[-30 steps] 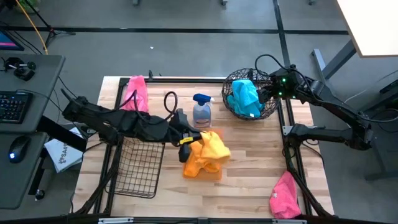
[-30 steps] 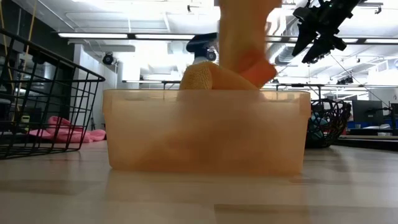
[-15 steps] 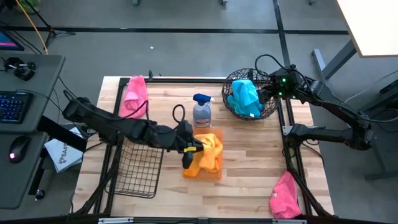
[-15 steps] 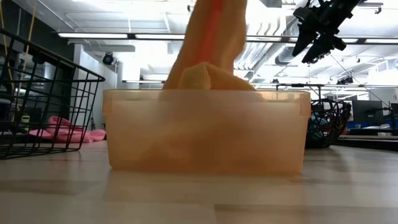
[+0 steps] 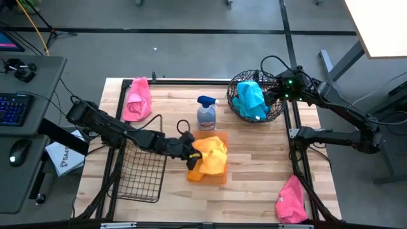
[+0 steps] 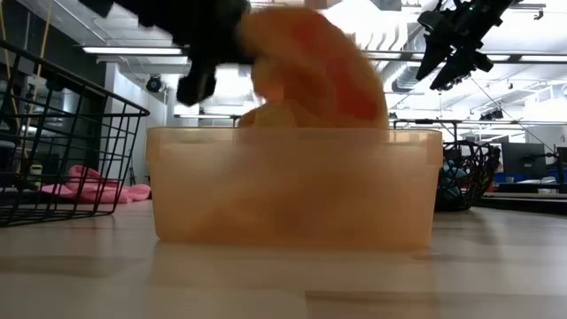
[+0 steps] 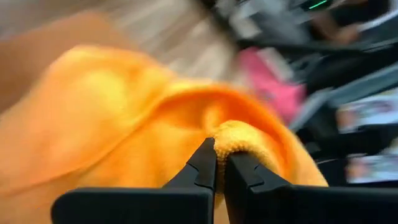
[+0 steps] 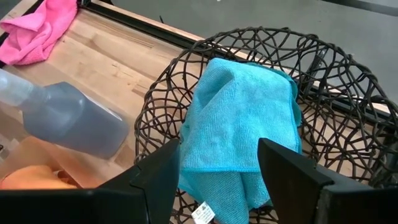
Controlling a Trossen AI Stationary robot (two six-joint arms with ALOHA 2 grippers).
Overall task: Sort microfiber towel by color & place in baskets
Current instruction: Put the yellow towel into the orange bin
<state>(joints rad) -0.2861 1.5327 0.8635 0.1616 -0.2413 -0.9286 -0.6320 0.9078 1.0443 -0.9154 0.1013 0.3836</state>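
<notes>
- Down has come the orange towel (image 5: 212, 156) since a second ago: from above, it hung off the side of the orange bin (image 5: 222, 177) then, and now it sits bunched on top of the bin. The left gripper (image 5: 191, 152) has pulled in low over the bin and pinches a fold of the towel.
- From above, the right gripper (image 5: 275, 93) waits over the round wire basket (image 5: 275, 111), just as before, with the blue towel (image 5: 250, 98) inside. The black grid basket (image 5: 141, 172) has nothing in it. One pink towel (image 5: 138, 97) and another pink towel (image 5: 292, 199) lie on the wooden table (image 5: 254, 159), so I think pink comes next.
- Low down, the towel was stretched tall above the bin; now it is a round heap at the rim. A big room with ceiling lights shows behind.
- At the left wrist, the fingers (image 7: 202, 165) are pressed together on orange cloth.
- At the right wrist, the fingers (image 8: 155, 174) are spread wide above the blue towel, beside the spray bottle (image 8: 59, 118).
</notes>
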